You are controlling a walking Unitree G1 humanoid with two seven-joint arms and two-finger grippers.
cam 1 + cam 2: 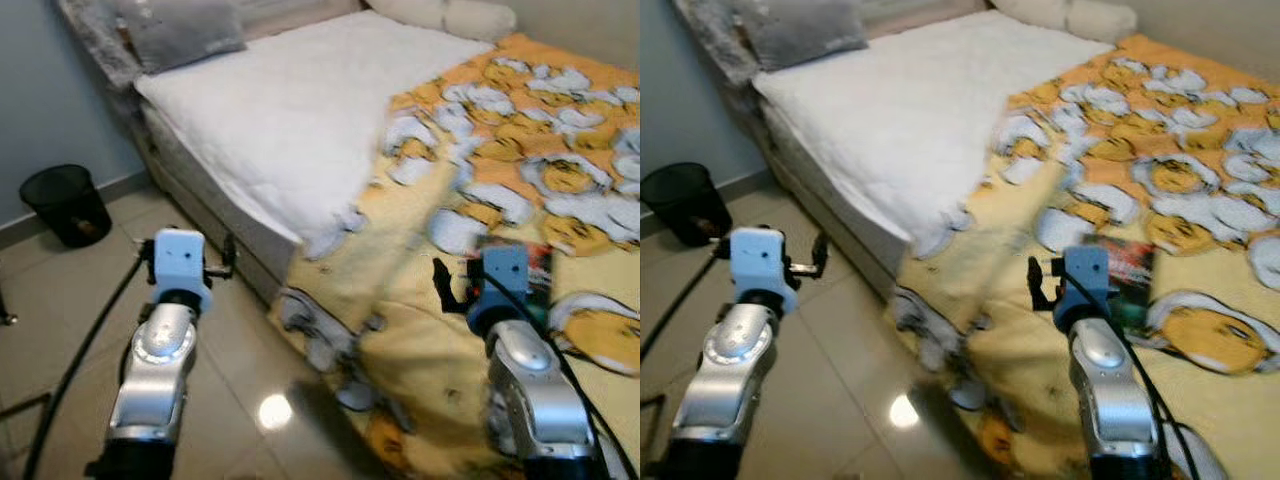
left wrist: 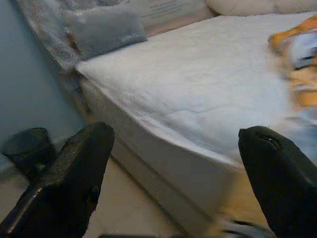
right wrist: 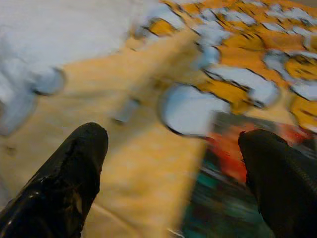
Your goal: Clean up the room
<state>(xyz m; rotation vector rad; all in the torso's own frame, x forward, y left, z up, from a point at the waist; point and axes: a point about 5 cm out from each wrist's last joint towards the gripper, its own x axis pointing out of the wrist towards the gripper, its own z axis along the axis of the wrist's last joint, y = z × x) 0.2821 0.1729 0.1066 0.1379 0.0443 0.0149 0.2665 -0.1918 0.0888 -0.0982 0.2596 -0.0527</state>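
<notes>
Bed (image 1: 300,110) with yellow blanket (image 1: 440,300) on tiled floor (image 1: 60,290); both claws gape wide

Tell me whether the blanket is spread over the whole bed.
No. The blanket covers only one side; its edge is bunched and hangs toward the floor, leaving the white mattress bare.

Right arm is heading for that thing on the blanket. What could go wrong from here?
1. The right gripper is open over the dark red and green item, which lies flat on the soft blanket; the fingers may pinch fabric with it.
2. The views are blurred, so aim may be off.
3. The blanket's edge drapes toward the floor by the robot and might snag on a step.
</notes>
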